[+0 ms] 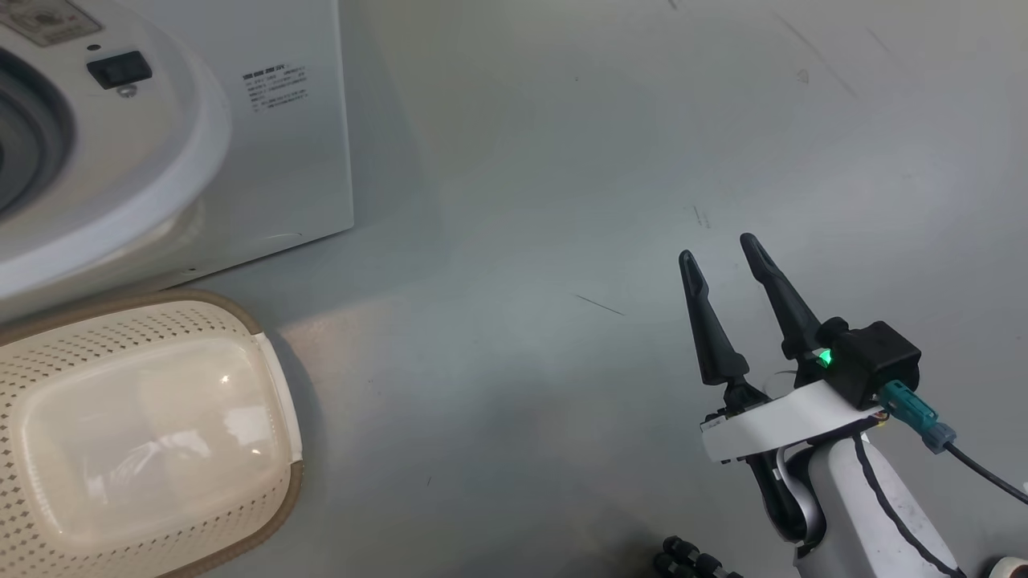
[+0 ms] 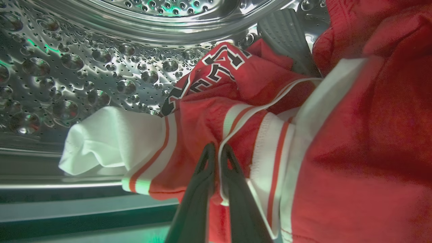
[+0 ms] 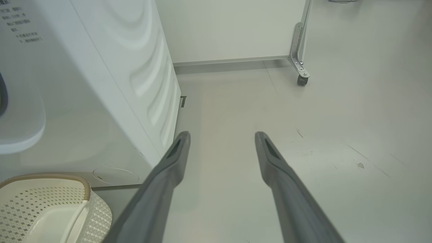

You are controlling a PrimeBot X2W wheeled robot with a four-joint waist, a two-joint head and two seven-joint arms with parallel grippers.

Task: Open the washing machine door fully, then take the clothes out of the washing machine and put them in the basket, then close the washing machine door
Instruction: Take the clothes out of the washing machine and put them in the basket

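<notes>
**A:** What does the head view give you?

**B:** The washing machine (image 1: 265,120) stands at the upper left, white, with its round opening cut off by the picture's edge. The basket (image 1: 277,417) sits on the floor (image 1: 522,241) just in front of it, cream with a brown rim. The right claw (image 1: 717,248) hangs at the lower right over the floor, fingers spread wide and gripping nothing.

**A:** And the left wrist view?

**B:** It looks into the dimpled steel drum (image 2: 84,74). The left claw (image 2: 218,148) is pinched almost together on a fold of the clothes (image 2: 337,152), with a white trim edge caught between its fingers. The red garments, white-striped and with black-and-white lettering, lie heaped in the drum ahead and to the right.

**A:** Right wrist view?

**B:** Its two fingers stand well apart above the floor, beside the machine's ribbed white side. A corner of the basket shows at the lower left, near the machine's front. A caster (image 3: 301,80) on a metal bracket stands well off, by the wall.
</notes>
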